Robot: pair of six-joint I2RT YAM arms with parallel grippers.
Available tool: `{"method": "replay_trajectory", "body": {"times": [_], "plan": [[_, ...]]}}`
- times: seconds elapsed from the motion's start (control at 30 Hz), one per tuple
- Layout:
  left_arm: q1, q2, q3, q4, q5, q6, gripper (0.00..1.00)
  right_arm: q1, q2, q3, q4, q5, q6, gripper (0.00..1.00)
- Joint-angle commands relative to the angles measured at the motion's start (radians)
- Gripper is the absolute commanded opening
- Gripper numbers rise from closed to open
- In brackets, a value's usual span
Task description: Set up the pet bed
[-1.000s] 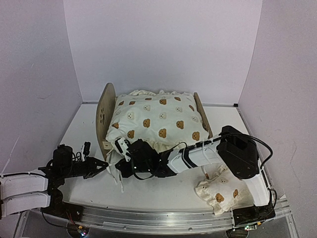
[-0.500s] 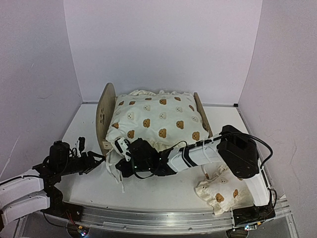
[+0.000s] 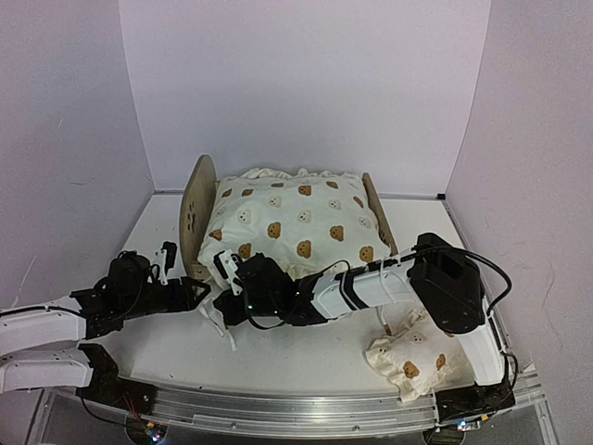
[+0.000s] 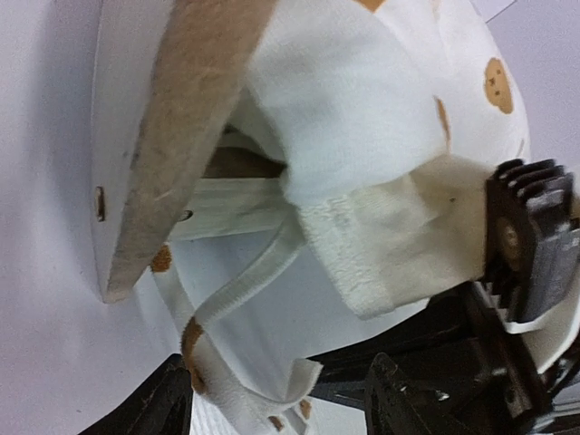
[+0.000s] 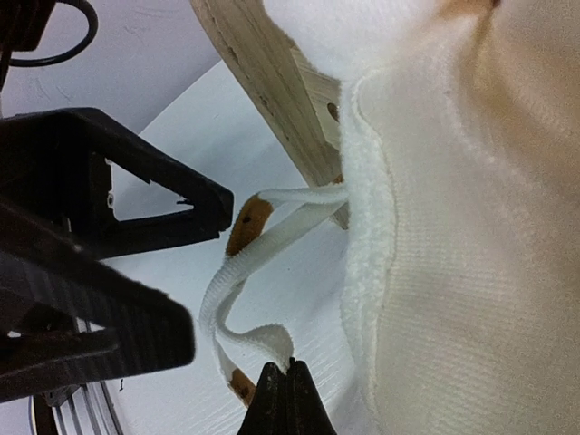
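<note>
Pet bed [image 3: 196, 202] stands mid-worktop [image 3: 153, 236], long axis left to right with its head end leftward, so the tie [image 5: 263, 245] at its near-left corner hangs just ahead of the released left gripper [image 3: 196, 295], held by the clenched right gripper [image 5: 281, 399].

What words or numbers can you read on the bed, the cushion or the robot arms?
None: no words, numbers or labels can be read in any view.
The cushion and the small pillow carry only bear-face prints.
The pet bed's headboard has only a paw-print cutout, no writing.
</note>
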State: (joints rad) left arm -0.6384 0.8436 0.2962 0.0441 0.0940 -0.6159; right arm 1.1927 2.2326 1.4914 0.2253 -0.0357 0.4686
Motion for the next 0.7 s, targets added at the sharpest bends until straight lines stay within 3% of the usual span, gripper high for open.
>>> {"method": "replay_trajectory", "body": {"times": [0.0, 0.23, 0.53, 0.67], "plan": [[-0.004, 0.038, 0.049, 0.033, -0.153, 0.043, 0.64, -0.001, 0.001, 0.057, 0.054, 0.036, 0.001, 0.00], [-0.004, 0.162, 0.066, 0.073, -0.211, 0.020, 0.55, -0.001, 0.008, 0.063, 0.077, 0.034, 0.009, 0.00], [-0.004, 0.083, 0.012, 0.126, -0.231, 0.017, 0.15, -0.014, 0.032, 0.083, 0.059, 0.054, 0.064, 0.00], [-0.004, 0.000, -0.050, 0.163, -0.194, 0.018, 0.07, -0.024, 0.081, 0.150, 0.051, 0.072, 0.084, 0.00]]}}
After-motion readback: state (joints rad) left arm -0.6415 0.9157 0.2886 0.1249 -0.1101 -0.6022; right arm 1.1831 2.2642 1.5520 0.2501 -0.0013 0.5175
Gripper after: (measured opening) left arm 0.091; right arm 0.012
